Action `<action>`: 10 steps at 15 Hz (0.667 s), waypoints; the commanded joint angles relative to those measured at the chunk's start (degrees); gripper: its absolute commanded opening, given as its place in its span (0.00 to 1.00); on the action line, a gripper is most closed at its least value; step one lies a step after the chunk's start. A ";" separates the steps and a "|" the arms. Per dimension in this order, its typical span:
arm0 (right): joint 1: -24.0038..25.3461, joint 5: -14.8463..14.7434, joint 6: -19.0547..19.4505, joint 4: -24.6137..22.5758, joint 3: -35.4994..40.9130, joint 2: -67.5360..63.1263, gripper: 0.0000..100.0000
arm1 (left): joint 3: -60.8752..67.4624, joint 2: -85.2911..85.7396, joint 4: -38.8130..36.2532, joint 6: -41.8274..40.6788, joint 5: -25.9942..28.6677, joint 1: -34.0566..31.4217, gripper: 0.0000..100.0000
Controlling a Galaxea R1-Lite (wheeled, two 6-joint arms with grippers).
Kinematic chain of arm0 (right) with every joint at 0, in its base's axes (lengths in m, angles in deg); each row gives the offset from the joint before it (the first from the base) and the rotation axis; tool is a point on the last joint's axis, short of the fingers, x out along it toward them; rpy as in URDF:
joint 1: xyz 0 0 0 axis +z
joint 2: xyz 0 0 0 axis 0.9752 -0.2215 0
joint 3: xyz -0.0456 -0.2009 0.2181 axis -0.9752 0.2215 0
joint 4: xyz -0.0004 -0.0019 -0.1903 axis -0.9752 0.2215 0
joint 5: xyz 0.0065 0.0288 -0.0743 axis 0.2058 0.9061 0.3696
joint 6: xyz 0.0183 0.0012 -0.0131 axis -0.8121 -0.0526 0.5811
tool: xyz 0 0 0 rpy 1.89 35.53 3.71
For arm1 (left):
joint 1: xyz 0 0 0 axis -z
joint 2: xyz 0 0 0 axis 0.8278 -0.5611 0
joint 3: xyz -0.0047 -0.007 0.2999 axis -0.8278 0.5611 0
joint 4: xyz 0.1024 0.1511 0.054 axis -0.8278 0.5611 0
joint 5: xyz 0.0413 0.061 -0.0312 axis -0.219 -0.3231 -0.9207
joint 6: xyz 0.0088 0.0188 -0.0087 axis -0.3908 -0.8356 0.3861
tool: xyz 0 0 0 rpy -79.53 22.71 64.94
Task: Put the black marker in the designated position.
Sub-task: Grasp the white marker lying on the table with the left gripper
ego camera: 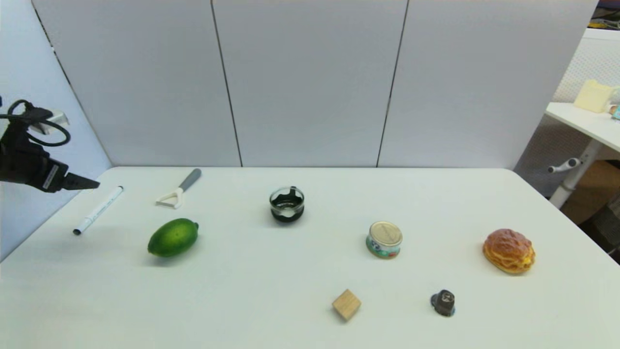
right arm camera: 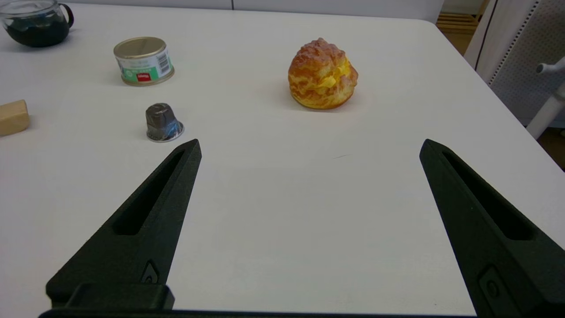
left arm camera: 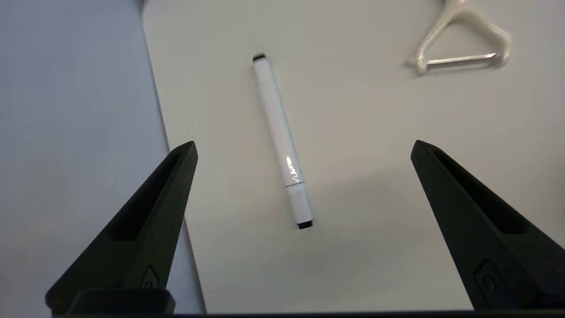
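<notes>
The black marker (ego camera: pixel 98 210), a slim white barrel with small black ends, lies flat near the table's far left edge. In the left wrist view the marker (left arm camera: pixel 282 140) rests on the table between and beyond the spread fingers. My left gripper (ego camera: pixel 89 183) hovers above the left table edge, by the marker's near end, open and holding nothing; in its own view the gripper (left arm camera: pixel 304 148) stands wide. My right gripper (right arm camera: pixel 309 145) is open over the table's near right part and is out of the head view.
A white peeler with grey handle (ego camera: pixel 177 191) lies right of the marker, a lime (ego camera: pixel 173 237) in front of it. Further right stand a dark glass cup (ego camera: pixel 286 204), a tin can (ego camera: pixel 384 239), a wooden block (ego camera: pixel 347 304), a coffee capsule (ego camera: pixel 443 302) and a pastry (ego camera: pixel 508 250).
</notes>
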 commanded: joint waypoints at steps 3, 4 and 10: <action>0.02 0.02 0.05 0.04 0.00 -0.07 1.00 | -3.77 -9.36 -0.09 3.02 -1.61 -1.15 1.00; 0.02 0.02 0.05 0.04 0.00 -0.07 1.00 | -4.39 -9.80 -0.09 6.53 -1.79 -0.97 1.00; 0.02 0.02 0.05 -0.05 0.00 -0.07 1.00 | -4.56 -13.05 -0.17 10.84 -4.78 0.00 1.00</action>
